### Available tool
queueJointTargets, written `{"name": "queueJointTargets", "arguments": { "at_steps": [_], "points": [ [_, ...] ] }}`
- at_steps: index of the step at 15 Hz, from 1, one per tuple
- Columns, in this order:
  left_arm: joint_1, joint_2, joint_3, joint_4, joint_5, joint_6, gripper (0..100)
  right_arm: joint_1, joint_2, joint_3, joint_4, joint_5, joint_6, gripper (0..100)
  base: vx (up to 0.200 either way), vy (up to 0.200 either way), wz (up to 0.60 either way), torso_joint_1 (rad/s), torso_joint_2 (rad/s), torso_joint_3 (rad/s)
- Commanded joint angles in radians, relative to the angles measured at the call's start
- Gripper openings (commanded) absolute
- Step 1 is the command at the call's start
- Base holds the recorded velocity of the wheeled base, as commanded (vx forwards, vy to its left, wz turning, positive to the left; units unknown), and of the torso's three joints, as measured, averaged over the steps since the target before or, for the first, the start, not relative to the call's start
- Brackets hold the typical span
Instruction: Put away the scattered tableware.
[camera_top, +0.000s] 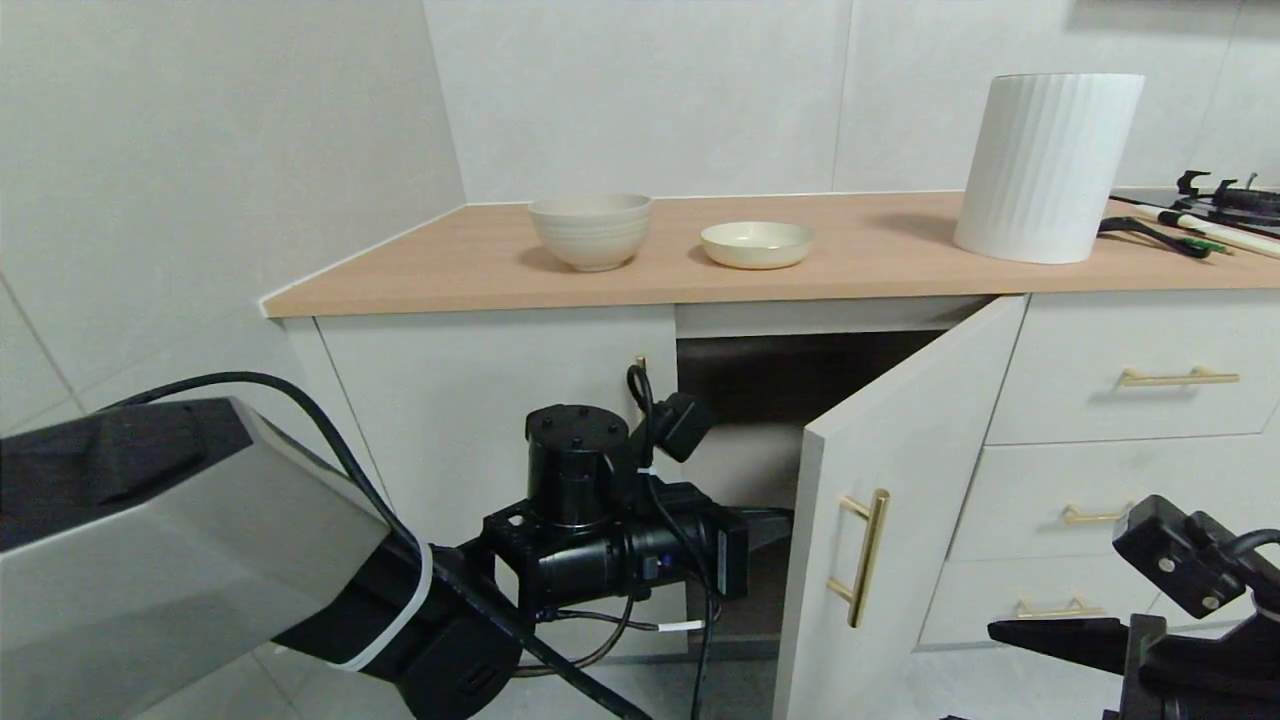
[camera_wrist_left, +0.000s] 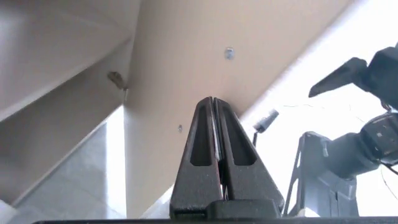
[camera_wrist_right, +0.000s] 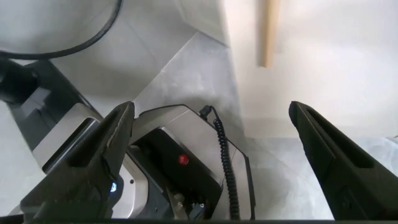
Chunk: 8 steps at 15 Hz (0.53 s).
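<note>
Just ahead of the left gripper (camera_top: 772, 517), the open cabinet door (camera_top: 900, 480) hides its fingertips and the cabinet interior (camera_top: 790, 375) is too dark to read; picture edges cut off the right gripper (camera_top: 985, 670) and, well above it, the utensils (camera_top: 1190, 225).

No readable text, labels, numbers or signs anywhere. Bowl (camera_top: 590, 230), dish (camera_top: 756, 244), canister (camera_top: 1048, 165), door (camera_top: 900, 480) and drawers (camera_top: 1130, 370) all show plain, unmarked faces.
</note>
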Motion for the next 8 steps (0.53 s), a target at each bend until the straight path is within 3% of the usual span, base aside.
{"name": "queueJointTargets", "arguments": {
  "at_steps": [1,8],
  "points": [
    [0.002,0.027,-0.033,0.021,0.002,-0.002,0,0.0,0.004,0.0,-0.001,0.0,0.0,100,0.0,0.0,0.0,0.0,0.0,0.0],
    [0.0,0.073,-0.178,0.157,0.003,0.0,0,0.0,0.006,0.001,-0.002,0.001,0.0,100,0.0,0.0,0.0,0.0,0.0,0.0]
  ]
}}
